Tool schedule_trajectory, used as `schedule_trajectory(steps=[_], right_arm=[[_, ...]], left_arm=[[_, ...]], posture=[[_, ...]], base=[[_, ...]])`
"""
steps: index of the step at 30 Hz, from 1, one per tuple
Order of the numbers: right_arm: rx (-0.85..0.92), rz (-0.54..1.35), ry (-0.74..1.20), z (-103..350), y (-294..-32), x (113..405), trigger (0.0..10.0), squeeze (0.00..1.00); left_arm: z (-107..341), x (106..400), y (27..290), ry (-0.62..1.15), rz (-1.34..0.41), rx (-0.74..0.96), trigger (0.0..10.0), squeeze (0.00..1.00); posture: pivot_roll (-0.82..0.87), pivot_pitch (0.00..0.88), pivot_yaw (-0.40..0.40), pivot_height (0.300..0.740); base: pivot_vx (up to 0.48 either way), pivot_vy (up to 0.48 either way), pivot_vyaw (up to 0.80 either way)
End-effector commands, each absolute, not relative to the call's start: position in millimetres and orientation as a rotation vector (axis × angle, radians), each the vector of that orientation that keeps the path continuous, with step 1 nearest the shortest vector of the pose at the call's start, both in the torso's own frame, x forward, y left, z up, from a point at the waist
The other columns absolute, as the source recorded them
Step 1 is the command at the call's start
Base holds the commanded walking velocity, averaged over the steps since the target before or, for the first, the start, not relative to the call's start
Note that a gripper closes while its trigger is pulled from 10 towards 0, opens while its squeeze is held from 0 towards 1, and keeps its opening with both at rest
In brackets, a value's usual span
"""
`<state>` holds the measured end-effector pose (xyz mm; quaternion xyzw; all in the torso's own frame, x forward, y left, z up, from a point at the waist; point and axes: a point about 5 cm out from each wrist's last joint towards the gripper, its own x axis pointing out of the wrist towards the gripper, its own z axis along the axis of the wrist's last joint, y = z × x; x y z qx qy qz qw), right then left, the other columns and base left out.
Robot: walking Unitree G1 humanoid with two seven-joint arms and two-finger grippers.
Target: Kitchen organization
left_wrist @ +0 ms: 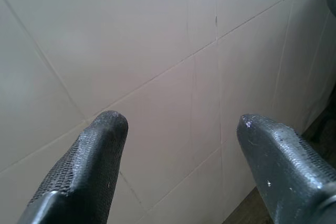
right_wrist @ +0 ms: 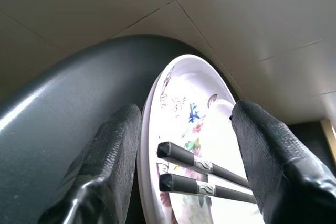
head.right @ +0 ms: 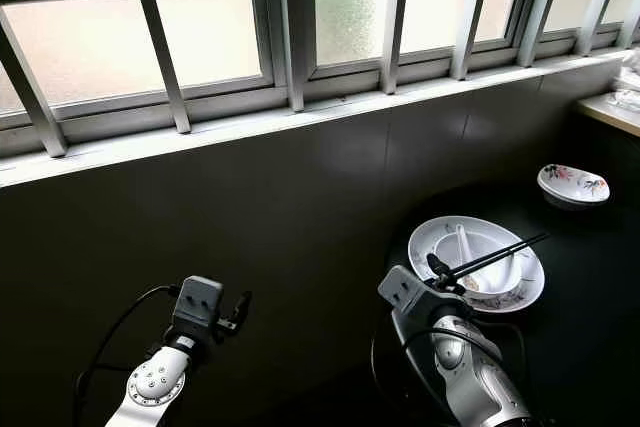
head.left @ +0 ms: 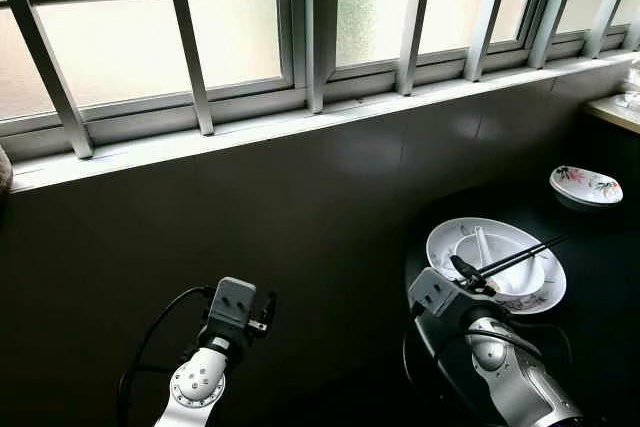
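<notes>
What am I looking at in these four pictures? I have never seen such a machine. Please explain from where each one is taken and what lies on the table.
This is a humanoid robot with two silver arms. The two wide pictures come from a camera on its head, looking down at a dark wall under a barred window. The other two come from a camera on each wrist.

The left gripper faces the tiled wall, jaws open, holding nothing. The right gripper is open around the ends of two chopsticks, which lie across a plate on the dark table. The plate also holds a bowl and a white spoon. A small dish sits farther back.
</notes>
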<state>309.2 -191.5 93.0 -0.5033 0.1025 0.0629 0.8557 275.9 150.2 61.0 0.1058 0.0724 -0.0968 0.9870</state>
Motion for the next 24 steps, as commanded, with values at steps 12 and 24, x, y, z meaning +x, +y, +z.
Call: schedule_trajectory(steps=[12,24], right_arm=[[-1.107,0.239,0.153,97,-191,308,10.0,0.0],[-1.118,0.247,0.189,97,-204,307,10.0,0.0]], left_arm=[[63,278,150,0.135,-0.194,0.203,10.0,0.0],[63,277,151,0.135,-0.191,0.195,10.0,0.0]], posture=[[-0.04,0.0,0.015,0.74],[-0.04,0.0,0.011,0.74]], base=[[0.0,0.0,0.0],[0.0,0.0,0.0]])
